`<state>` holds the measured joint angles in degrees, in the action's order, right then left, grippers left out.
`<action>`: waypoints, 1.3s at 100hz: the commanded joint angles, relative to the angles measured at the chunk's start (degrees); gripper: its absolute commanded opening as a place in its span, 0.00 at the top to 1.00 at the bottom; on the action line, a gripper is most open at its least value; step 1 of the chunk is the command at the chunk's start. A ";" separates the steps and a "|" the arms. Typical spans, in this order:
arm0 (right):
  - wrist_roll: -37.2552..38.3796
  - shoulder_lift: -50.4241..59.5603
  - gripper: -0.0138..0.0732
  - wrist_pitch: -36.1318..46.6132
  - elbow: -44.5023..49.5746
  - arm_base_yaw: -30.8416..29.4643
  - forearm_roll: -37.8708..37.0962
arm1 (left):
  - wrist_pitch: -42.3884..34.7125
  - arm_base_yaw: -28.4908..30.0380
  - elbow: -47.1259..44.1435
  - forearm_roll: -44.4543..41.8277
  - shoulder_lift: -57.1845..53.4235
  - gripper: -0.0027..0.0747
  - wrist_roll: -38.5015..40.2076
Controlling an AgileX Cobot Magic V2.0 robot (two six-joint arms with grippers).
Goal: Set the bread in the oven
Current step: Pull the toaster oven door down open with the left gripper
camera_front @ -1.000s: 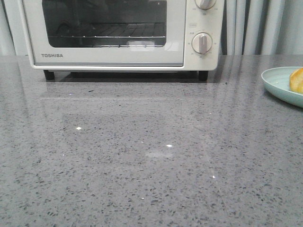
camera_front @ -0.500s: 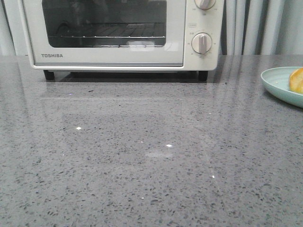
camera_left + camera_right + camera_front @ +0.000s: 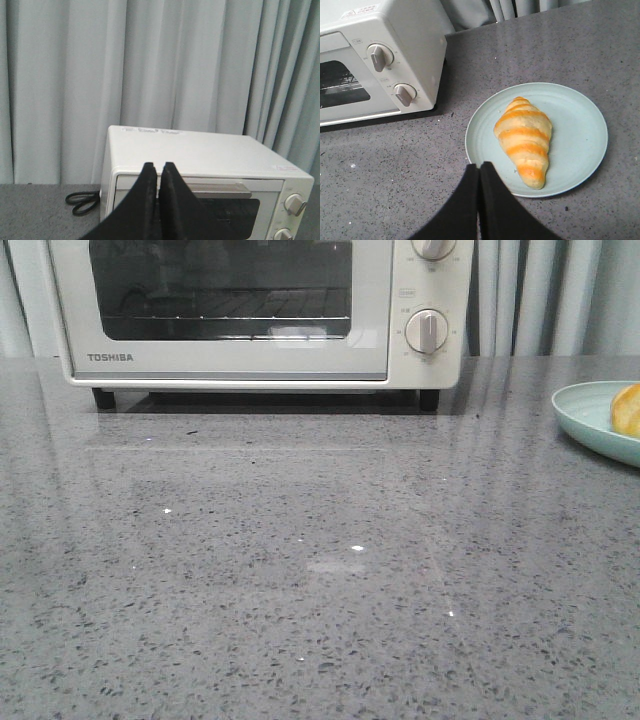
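Observation:
The cream-white Toshiba oven (image 3: 230, 360) stands at the back of the grey table with its glass door closed; it also shows in the left wrist view (image 3: 210, 155) and the right wrist view (image 3: 365, 65). The bread (image 3: 525, 140), a golden roll with orange stripes, lies on a pale green plate (image 3: 580, 145) to the right of the oven; only its edge (image 3: 627, 410) shows in the front view. My left gripper (image 3: 159, 166) is shut and empty, high in front of the oven. My right gripper (image 3: 479, 166) is shut and empty, above the plate's near rim.
Grey curtains (image 3: 150, 65) hang behind the oven. A coiled black cable (image 3: 80, 202) lies on the table beside the oven's left side. The plate (image 3: 590, 420) sits at the table's right edge in the front view. Two round knobs (image 3: 428, 330) are on the oven's right panel.

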<state>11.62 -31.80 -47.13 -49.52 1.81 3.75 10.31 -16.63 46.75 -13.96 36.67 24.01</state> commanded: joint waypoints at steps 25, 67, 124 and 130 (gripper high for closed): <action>-0.45 -5.36 0.93 -1.25 -5.98 -0.03 0.23 | -2.55 -0.65 11.14 -0.21 16.99 0.99 0.04; -0.82 -5.34 0.93 -2.66 -5.98 -0.03 0.23 | -9.03 -6.05 18.30 -0.11 32.96 0.99 0.04; -0.82 -5.34 0.93 -4.02 -5.98 -0.03 0.23 | -11.47 -6.95 24.56 1.50 45.36 0.99 0.04; -0.82 -5.34 0.93 -4.02 -5.98 -0.03 0.23 | -11.88 -6.95 24.56 1.50 45.96 0.99 0.04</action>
<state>11.22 -36.56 -54.59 -53.61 1.81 3.79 3.71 -23.20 69.20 -13.05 83.67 24.01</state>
